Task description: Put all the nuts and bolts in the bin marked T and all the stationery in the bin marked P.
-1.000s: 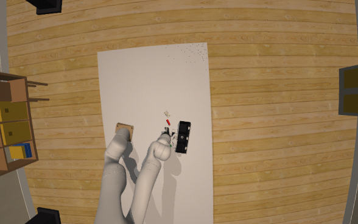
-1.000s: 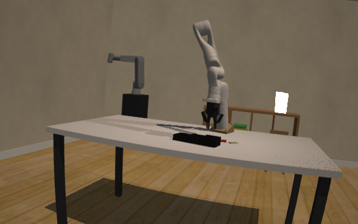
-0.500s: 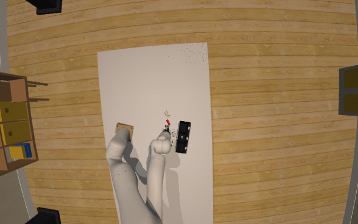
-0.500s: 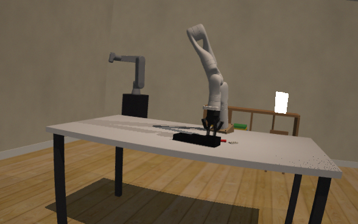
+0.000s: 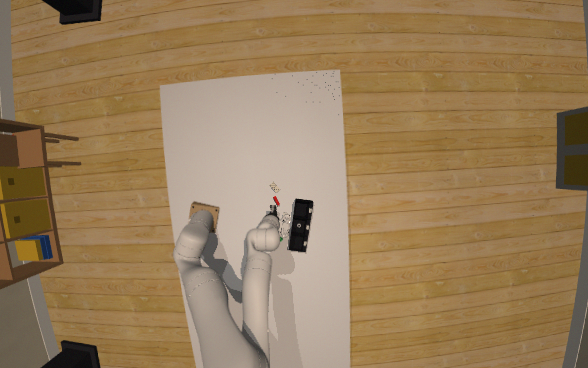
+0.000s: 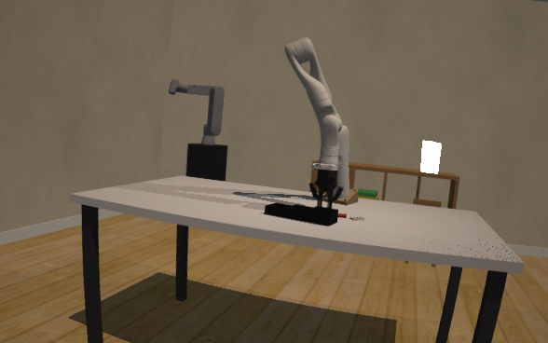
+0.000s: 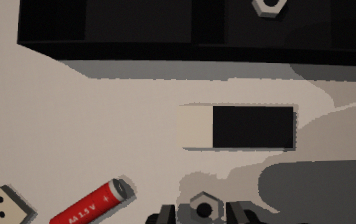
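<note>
In the wrist view a grey hex nut (image 7: 203, 209) lies on the table between my gripper's (image 7: 203, 219) two fingertips, which stand partly open on either side of it and low over the table. Whether they touch it I cannot tell. A black and white eraser (image 7: 237, 127) lies just beyond the nut. The black bin block (image 7: 185, 25) stands behind it, with another nut (image 7: 270, 6) in one compartment. No bin letters are visible. From above, the gripper (image 5: 272, 214) is beside the bin (image 5: 301, 225).
A red battery (image 7: 92, 202) and a domino (image 7: 12, 210) lie to the left of the nut. A small green thing (image 5: 281, 239) lies by the bin's near end. The arm's wooden base plate (image 5: 204, 214) is to the left.
</note>
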Motion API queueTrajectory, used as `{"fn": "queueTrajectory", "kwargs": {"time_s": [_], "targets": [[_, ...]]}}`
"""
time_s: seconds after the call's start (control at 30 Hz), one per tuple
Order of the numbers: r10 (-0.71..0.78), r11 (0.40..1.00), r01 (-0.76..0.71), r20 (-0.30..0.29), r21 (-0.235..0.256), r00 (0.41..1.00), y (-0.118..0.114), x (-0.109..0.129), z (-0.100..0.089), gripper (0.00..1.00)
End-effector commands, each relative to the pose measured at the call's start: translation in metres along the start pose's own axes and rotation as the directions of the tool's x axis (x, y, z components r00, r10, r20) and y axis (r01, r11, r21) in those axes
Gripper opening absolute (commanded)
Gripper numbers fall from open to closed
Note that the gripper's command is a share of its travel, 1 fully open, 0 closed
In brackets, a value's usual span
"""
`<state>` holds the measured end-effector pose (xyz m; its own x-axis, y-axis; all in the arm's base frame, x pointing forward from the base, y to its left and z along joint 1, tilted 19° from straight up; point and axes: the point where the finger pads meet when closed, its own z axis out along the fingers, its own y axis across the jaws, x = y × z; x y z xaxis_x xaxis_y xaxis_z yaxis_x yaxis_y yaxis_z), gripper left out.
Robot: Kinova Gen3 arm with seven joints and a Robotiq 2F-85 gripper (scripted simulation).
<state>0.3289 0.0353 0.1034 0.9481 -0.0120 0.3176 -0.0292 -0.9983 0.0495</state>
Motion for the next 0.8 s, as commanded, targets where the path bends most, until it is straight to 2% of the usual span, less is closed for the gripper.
{"fn": "queueTrajectory", "kwargs": {"time_s": [0.0,0.77], "targets": [[0.002,1.0,-0.002,0.001,0.005,1.0,0.0,0.002,0.0,0.31],[0.0,1.0,0.0,0.002,-0.002,1.0,0.003,0.001,0.013,0.31]]}}
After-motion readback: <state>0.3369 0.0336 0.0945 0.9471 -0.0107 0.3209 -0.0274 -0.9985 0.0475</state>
